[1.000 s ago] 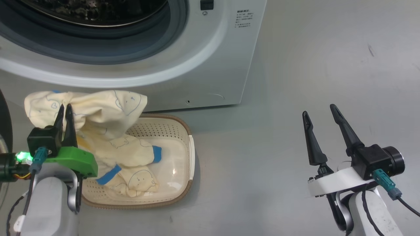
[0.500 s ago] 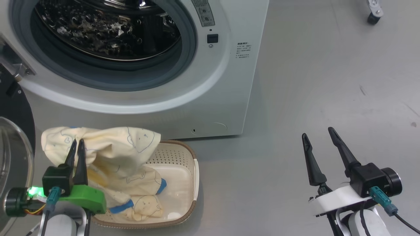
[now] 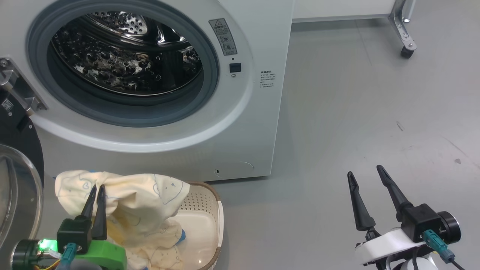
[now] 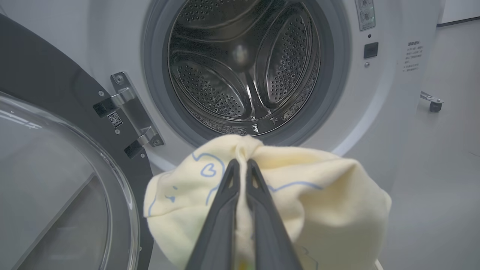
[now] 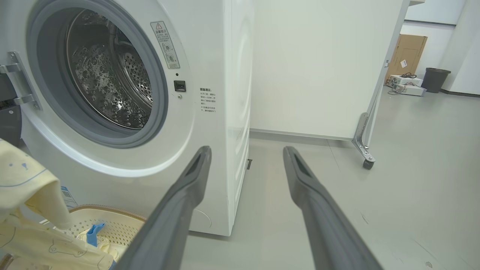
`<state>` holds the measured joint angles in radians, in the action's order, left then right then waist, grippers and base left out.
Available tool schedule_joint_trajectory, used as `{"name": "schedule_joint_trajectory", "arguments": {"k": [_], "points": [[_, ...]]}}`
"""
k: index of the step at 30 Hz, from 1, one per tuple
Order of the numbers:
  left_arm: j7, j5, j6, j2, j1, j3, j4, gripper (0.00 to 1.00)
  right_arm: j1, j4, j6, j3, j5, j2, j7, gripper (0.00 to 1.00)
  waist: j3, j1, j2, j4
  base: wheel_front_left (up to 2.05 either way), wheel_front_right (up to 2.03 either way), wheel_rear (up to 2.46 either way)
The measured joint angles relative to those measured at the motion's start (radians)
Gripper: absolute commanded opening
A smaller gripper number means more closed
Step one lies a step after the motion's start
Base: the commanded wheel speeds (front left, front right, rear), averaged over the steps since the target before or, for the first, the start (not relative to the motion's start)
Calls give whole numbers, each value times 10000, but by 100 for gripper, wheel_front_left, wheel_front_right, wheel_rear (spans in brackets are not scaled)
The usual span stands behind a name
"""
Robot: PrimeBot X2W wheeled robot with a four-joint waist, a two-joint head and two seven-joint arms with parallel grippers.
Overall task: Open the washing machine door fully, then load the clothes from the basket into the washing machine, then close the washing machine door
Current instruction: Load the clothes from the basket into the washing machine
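The white washing machine (image 3: 258, 123) stands with its steel drum (image 3: 123, 63) open to me. Its door (image 3: 17, 180), black-rimmed with a glass centre, is swung out at the left on a metal hinge (image 4: 129, 112). My left gripper (image 3: 96, 188) is shut on pale yellow clothes (image 3: 138, 198), lifted above the cream basket (image 3: 213, 210) and below the drum mouth; in the left wrist view the clothes (image 4: 318, 198) bunch around my left gripper (image 4: 240, 163). More clothes (image 5: 45, 243) lie in the basket (image 5: 123, 225). My right gripper (image 3: 365, 175) hangs open over bare floor at the right, and the right gripper (image 5: 247, 152) holds nothing.
A white panel on a castor foot (image 3: 405, 50) stands behind the machine at the right. Grey floor (image 3: 356, 120) stretches to the machine's right. A cardboard box (image 5: 405, 56) and a dark bin (image 5: 435, 78) sit far back.
The head camera has tilted up, bringing the drum and hinge into view. My left gripper has kept its hold on the clothes and carried them higher above the basket. The right gripper stays open.
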<state>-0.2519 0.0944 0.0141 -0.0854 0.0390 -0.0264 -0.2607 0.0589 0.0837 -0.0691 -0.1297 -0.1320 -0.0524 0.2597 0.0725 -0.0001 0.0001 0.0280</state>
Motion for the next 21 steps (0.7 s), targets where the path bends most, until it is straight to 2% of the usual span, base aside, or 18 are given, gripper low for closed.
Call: {"name": "schedule_joint_trajectory", "arguments": {"k": [21], "points": [[-2,-23,0,2,-802,-73,811,0,368,-238,0,-4,-2,69,0,100,-377,0,0,-192,0,0,0]]}}
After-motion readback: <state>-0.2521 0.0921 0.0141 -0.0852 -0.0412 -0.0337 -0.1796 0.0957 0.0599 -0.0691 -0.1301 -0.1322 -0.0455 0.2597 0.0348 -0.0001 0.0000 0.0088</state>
